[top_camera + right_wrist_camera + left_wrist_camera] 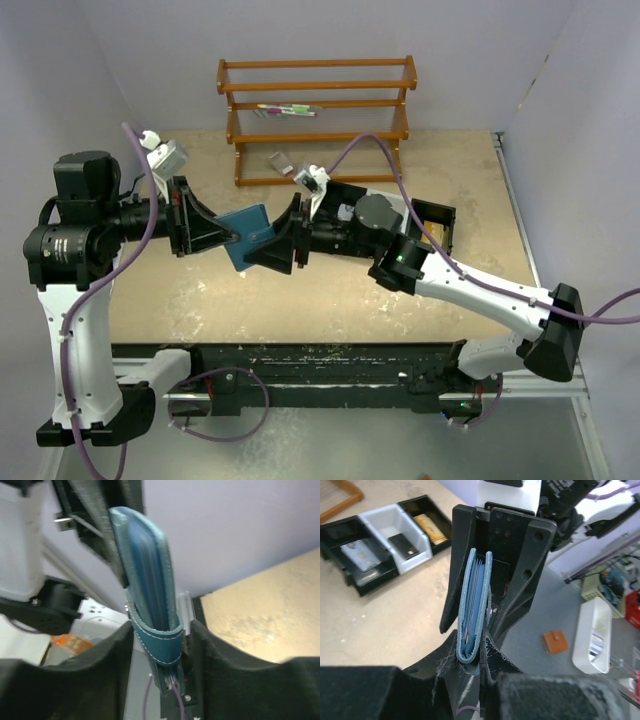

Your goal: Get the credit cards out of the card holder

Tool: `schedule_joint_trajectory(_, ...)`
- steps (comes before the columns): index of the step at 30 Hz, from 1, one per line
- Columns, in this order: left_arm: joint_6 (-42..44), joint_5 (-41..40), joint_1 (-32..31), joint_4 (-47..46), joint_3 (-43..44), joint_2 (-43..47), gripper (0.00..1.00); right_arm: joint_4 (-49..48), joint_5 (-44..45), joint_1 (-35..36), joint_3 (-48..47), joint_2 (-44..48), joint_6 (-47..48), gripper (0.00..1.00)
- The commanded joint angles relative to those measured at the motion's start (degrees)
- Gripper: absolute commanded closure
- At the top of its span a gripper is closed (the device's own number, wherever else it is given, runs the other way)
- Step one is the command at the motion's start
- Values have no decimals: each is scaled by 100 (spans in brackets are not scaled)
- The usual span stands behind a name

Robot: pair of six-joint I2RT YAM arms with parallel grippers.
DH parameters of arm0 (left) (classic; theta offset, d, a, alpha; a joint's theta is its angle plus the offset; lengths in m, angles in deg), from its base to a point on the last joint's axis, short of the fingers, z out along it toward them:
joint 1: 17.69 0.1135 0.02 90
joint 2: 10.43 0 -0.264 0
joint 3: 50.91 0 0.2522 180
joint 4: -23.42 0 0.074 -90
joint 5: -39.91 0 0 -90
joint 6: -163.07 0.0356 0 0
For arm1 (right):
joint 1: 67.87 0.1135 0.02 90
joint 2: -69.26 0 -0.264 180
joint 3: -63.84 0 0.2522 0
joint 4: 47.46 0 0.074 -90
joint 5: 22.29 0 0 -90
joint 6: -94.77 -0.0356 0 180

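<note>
We see one card holder (475,605), a soft teal, leather-like fold with pale stitching, held on edge in mid-air above the speckled beige table (200,300). The left gripper (470,652) pinches its folded spine. The right gripper (161,630) straddles the other end, jaws apart and clear of it. Thin layers show between its two flaps. One tray (375,580) nearby has three compartments, each holding one flat item.

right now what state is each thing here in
card holder, folded shut, held in the air between the two tools
left tool, shut on the card holder's fold
right tool, open, a gap either side of the card holder
tray, on the table, one flat item in each compartment
wooden rack, upright at the table's far side
</note>
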Motion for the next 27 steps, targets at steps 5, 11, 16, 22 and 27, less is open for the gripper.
schedule_joint_trajectory(5, 603, -2967, -31, -660, -446, 401, 100, 2290, 3143, 5, -675, 233, -402, 20)
schedule_joint_trajectory(11, 616, -3633, -31, -1370, -1263, 683, 100, 3337, 4826, 805, -1382, -72, -1046, 17)
schedule_joint_trajectory(16, 630, -3501, -31, -1509, -1572, 706, 100, 3555, 5082, 1057, -2077, -751, -1597, 26)
schedule_joint_trajectory(22, 754, -3482, -31, -1580, -1800, 805, 100, 3458, 5230, 1103, -2590, -1237, -1813, 32)
schedule_joint_trajectory(27, 745, -3338, -36, -1558, -1841, 833, 100, 3465, 5415, 1103, -2825, -1491, -1896, 36)
